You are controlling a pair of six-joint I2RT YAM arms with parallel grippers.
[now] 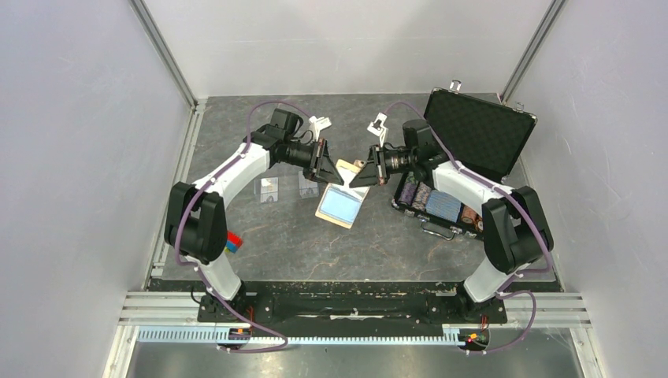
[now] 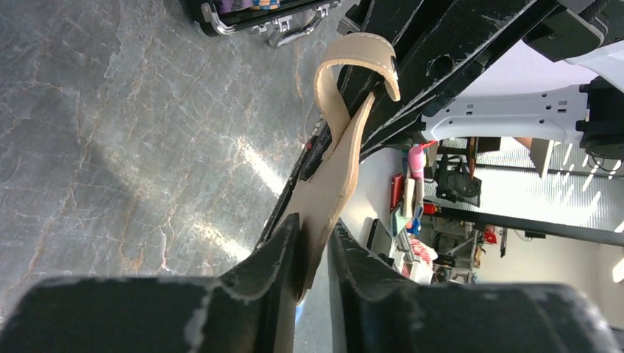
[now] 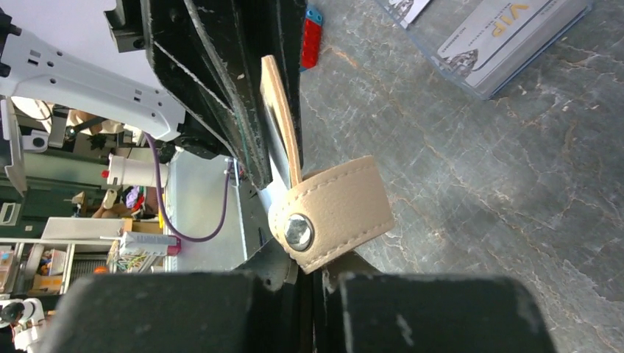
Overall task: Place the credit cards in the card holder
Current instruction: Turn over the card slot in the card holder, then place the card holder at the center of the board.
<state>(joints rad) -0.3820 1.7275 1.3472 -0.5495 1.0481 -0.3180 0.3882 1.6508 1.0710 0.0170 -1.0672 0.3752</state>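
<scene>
The tan card holder (image 1: 340, 203) is open at the table's middle, its light blue inner pocket facing up. Its upper flap is raised between both grippers. My left gripper (image 1: 332, 173) is shut on that flap; in the left wrist view the tan flap (image 2: 332, 173) runs up from between the jaws of the left gripper (image 2: 315, 246). My right gripper (image 1: 357, 176) is shut on the flap's other edge; the snap tab (image 3: 335, 212) curls just above the right gripper (image 3: 320, 271). Two clear plastic cases with cards (image 1: 269, 189) (image 1: 308, 185) inside sit left of the holder; one shows print (image 3: 508, 35).
An open black case (image 1: 480, 134) with poker chips (image 1: 433, 201) stands at the right, close behind my right arm; its handle edge shows in the left wrist view (image 2: 257, 13). Blue-red blocks (image 1: 233, 242) lie by the left arm's base and show in the right wrist view (image 3: 312, 37).
</scene>
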